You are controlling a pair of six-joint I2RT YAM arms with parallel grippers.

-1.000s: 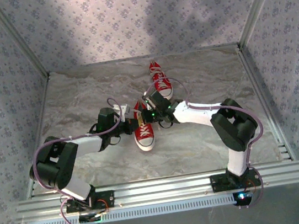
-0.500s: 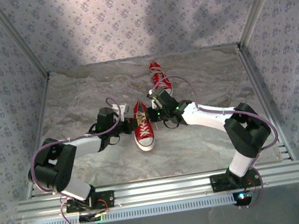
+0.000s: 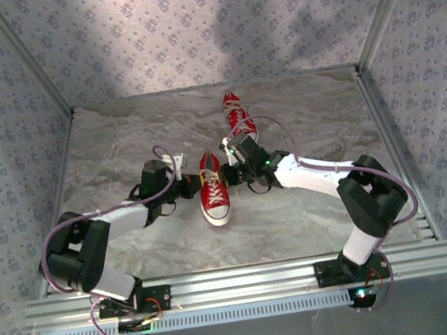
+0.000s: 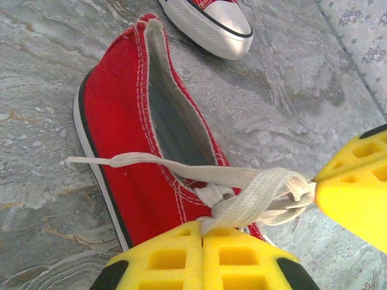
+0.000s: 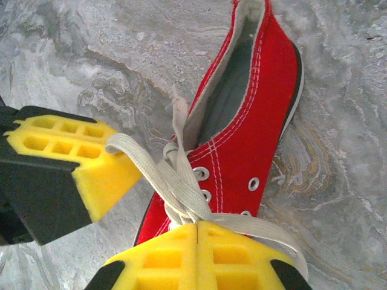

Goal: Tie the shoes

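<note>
The near red sneaker [image 3: 214, 192] lay mid-tabletop [image 3: 120, 140], its mate [image 3: 239, 118] at one o'clock. The left fingers [image 4: 202, 235] and right fingers [image 5: 198, 232] were each pinched shut on white lace [image 4: 254, 192]. The lace looked limp and slippery and the shoe light, so it was likely best gripped close to the knot.

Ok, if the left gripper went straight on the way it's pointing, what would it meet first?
Probably the near red shoe: the left gripper, shut on its white lace, points straight at the shoe's side just ahead. Depth is hard to judge.
</note>
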